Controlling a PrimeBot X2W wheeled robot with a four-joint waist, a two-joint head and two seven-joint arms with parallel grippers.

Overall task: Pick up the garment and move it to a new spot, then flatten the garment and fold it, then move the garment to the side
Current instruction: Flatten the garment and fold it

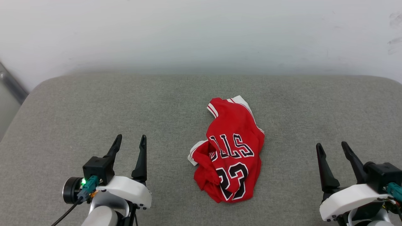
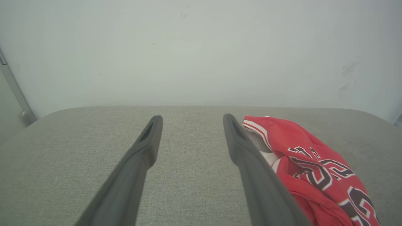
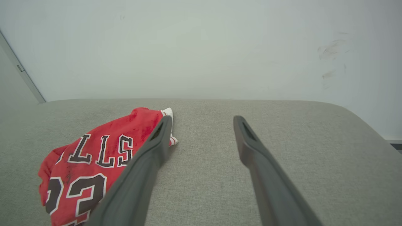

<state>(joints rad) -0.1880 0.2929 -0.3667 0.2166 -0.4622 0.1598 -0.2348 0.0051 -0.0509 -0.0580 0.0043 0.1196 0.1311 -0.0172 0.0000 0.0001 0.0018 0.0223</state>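
The garment [image 1: 230, 150], a red jersey with striped white trim, black lettering and the number 23, lies crumpled in a heap at the middle of the grey cushioned surface [image 1: 94, 103]. My left gripper [image 1: 130, 140] hovers open at the lower left, well left of the heap. At the lower right my right gripper [image 1: 332, 147] is open too, well right of it. In the left wrist view the garment [image 2: 314, 163] lies just right of my left gripper [image 2: 191, 119]. In the right wrist view the garment [image 3: 91, 160] lies left of my right gripper [image 3: 202, 120]. Nothing sits between either pair of fingers.
A pale wall [image 1: 201, 31] rises right behind the cushion's far edge. A grey metal frame [image 1: 11, 83] stands at the far left beyond the rounded corner. Bare cushion surrounds the garment on all sides.
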